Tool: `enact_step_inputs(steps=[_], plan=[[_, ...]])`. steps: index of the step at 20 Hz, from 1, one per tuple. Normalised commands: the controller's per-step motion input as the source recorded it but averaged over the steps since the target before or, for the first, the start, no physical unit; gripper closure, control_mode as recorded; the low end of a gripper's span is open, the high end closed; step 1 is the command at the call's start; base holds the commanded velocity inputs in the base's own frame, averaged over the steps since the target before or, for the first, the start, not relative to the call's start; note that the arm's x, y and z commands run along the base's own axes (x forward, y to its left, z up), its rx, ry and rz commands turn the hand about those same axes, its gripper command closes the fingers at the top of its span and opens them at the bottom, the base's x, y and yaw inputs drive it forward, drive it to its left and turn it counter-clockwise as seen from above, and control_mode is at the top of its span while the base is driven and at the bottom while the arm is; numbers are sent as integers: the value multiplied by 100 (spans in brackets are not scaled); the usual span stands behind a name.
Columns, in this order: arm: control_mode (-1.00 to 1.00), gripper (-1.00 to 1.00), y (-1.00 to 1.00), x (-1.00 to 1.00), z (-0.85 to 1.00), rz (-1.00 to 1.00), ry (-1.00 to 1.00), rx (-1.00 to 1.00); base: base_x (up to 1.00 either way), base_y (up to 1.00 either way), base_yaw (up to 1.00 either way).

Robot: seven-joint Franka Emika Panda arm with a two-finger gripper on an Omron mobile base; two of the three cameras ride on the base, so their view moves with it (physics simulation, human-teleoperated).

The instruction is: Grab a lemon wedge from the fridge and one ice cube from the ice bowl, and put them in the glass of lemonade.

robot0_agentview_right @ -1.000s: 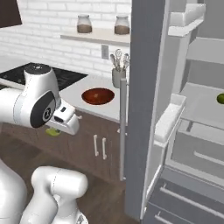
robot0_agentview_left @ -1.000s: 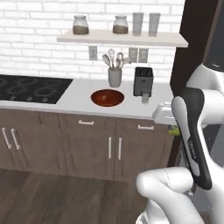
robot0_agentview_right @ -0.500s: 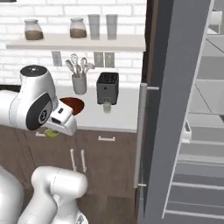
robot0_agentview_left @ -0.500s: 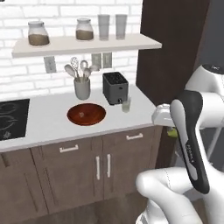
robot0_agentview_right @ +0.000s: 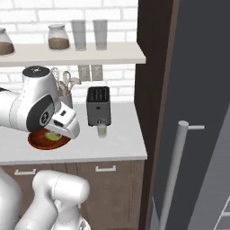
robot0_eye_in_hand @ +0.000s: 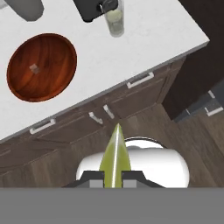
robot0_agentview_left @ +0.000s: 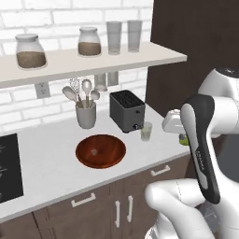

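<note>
Hand (robot0_eye_in_hand: 114,174) pinching lemon wedge (robot0_eye_in_hand: 115,155), hovering off surface (robot0_agentview_left: 51,163); glass of lemonade (robot0_agentview_left: 146,131) probably lacking both; ice cube (robot0_eye_in_hand: 33,68) waiting in bowl (robot0_eye_in_hand: 26,87).

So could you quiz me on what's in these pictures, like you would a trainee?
1. True or false: the claw is shut on the lemon wedge.
2. What lies in the ice bowl? A) an ice cube B) a spoon C) a lemon
3. Fill in: the glass of lemonade stands in front of the black ____.

Key: 1 true; 2 A, the ice cube; 3 toaster.
</note>
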Motion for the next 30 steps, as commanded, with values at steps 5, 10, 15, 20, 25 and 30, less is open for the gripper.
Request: enact_step_inputs(steps=[5, 10, 15, 20, 25, 30], plan=[[100, 100, 0, 0, 0, 0, 0, 0, 73, 3, -13], [100, 100, 0, 0, 0, 0, 0, 0, 31, 0, -8], [100, 100, 0, 0, 0, 0, 0, 0, 0, 0, 0], [-100, 100, 0, 3, 1, 0, 0, 0, 1, 0, 0], [-100, 100, 30, -8, 48, 2, -26, -22, 0, 0, 0], [-100, 100, -6, 65, -5, 5, -5, -9, 0, 0, 0]])
